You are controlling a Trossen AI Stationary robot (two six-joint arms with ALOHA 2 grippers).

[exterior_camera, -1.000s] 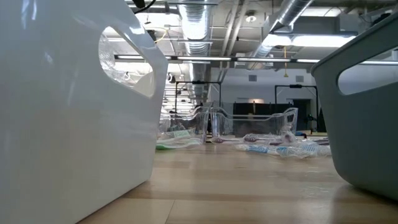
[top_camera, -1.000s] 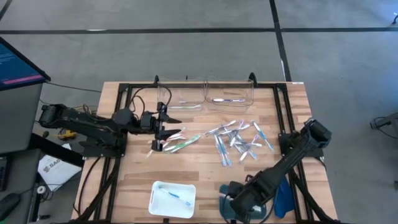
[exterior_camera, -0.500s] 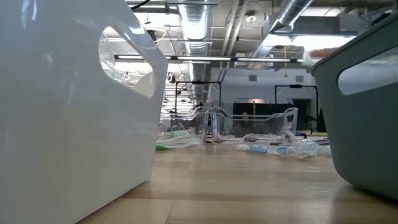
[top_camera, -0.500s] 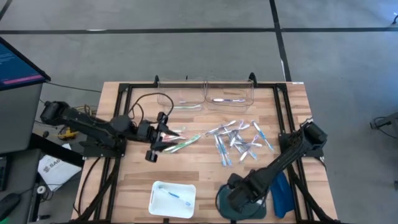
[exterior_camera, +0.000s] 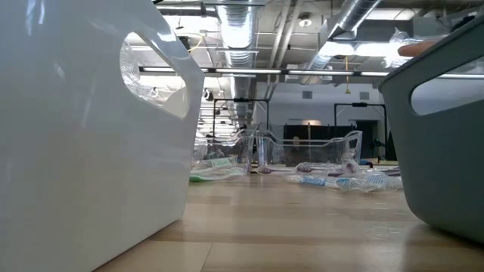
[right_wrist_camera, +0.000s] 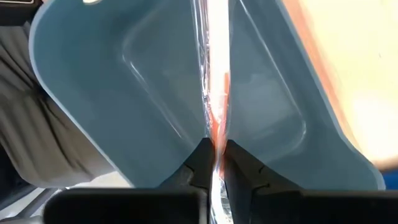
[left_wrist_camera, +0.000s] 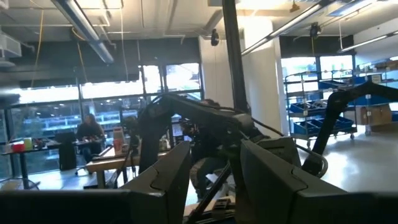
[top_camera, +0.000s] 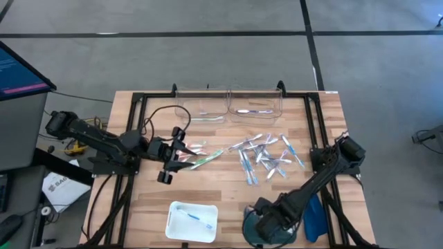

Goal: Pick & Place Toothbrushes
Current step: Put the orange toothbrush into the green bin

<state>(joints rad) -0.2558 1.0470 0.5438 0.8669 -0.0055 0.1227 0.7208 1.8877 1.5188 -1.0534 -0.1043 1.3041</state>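
Step in hand judged to be release of a wrapped toothbrush (right_wrist_camera: 214, 118) into the grey-blue tub (top_camera: 266, 232) at the tabletop's near edge, toward the right corner. Right gripper (right_wrist_camera: 215, 163) poised directly over that tub, fingers (right_wrist_camera: 200, 163) pressed together on the brush's clear wrapper, orange-pink handle running straight out from between the jaws across the tub's floor. Brush pinched near one end, rest hanging free above the tub, not seen touching the floor. To be done well: lower closer to the floor, keep the brush's whole length inside the rim, then part the jaws fully and lift straight up so the crinkled wrapper does not cling and drag out. Left gripper (top_camera: 172, 153) near the left-hand cluster of toothbrushes (top_camera: 199, 156) at mid-table, left of centre; jaws part open, empty. Remaining loose brushes (top_camera: 266, 158) scattered right of centre, well apart from either tub. White tub (top_camera: 192, 221) at the near edge holding one blue brush (top_camera: 196, 219). Two clear bins (top_camera: 228, 104) along the far edge.
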